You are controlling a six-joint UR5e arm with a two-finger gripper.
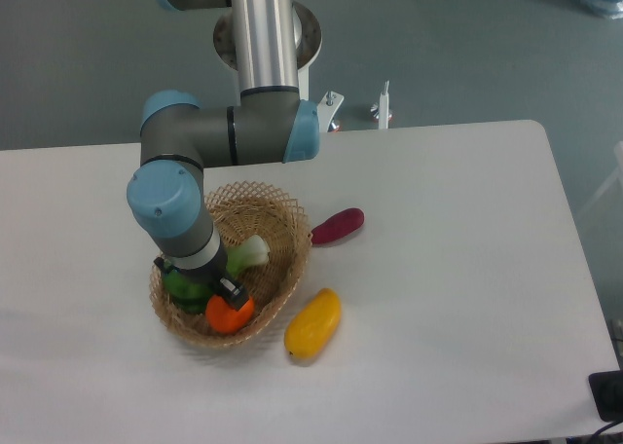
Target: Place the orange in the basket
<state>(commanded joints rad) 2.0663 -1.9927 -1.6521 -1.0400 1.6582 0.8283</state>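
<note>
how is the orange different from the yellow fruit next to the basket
The orange is round and deep orange; the yellow fruit is elongated and yellow with an orange tinge. The orange looks smaller than the yellow fruit. The orange sits inside the basket near its front rim, right at the gripper; the yellow fruit lies on the table outside the basket, clear of the arm. Both have smooth skin.

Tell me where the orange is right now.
The orange sits inside the wicker basket near its front rim, at the gripper, beside a green vegetable on its left and with the yellow mango-like fruit outside the basket to its right.
</note>
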